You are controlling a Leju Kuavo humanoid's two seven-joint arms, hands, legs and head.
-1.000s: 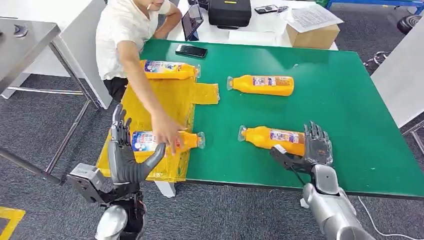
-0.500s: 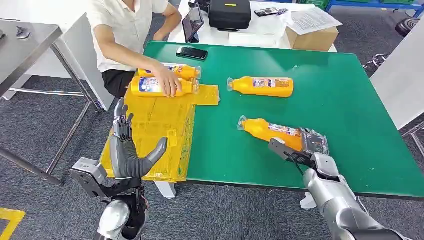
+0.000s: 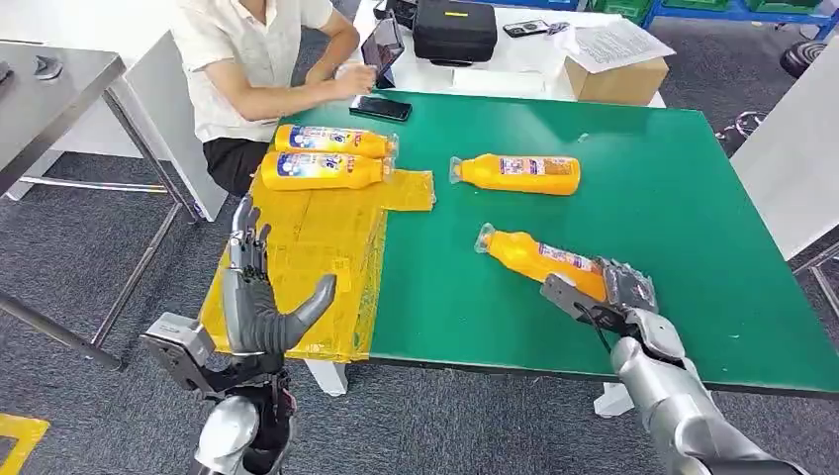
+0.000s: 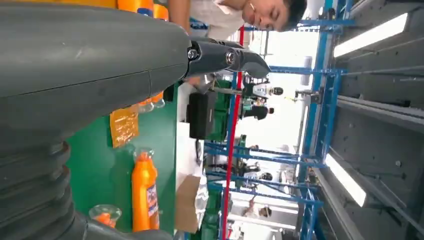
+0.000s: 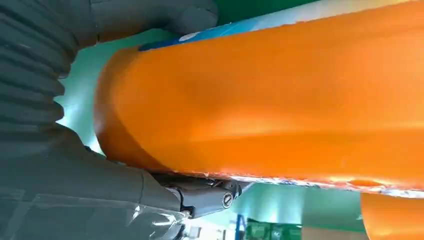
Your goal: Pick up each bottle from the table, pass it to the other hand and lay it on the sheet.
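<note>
Bottle (image 3: 539, 258) on its side, cap pointing far-left; right hand (image 3: 615, 294) grips base; left hand (image 3: 253, 295) spread, empty

Head view looks down on the green table (image 3: 673, 198) from high — both wrist views, turned sideways, differ: the right shows it close up, the left looks mostly across the room.

Bright even overhead light; wrist views blurred.

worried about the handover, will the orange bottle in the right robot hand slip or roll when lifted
The near bottle looks full, so probably heavy. Its smooth round body could roll if released. The right robot hand grips only its base end, so the neck may droop.
</note>
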